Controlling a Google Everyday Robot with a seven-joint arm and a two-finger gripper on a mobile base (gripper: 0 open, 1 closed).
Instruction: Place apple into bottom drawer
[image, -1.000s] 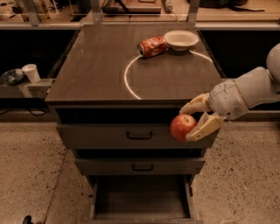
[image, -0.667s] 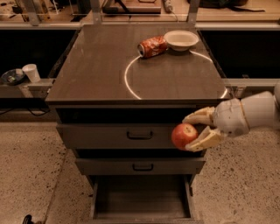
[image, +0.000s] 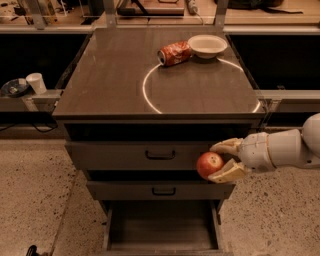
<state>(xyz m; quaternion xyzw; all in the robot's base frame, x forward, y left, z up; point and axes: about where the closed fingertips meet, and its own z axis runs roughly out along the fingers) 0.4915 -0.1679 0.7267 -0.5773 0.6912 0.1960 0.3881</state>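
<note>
My gripper (image: 221, 161) reaches in from the right and is shut on the apple (image: 209, 165), a small round red apple with a pale patch on top. It holds the apple in the air in front of the cabinet's right side, level with the gap between the two upper drawers. The bottom drawer (image: 162, 226) is pulled open below, a deep box with dark inner walls. The apple is above and a little to the right of the drawer's opening.
Two shut drawers with black handles (image: 160, 155) are above the open one. On the cabinet top lie a crushed red soda can (image: 174, 53) and a white bowl (image: 207, 46). A white cup (image: 36, 82) stands on a ledge at the left.
My gripper has moved down with the apple, from level with the top drawer's upper edge to level with the gap above the second drawer.
</note>
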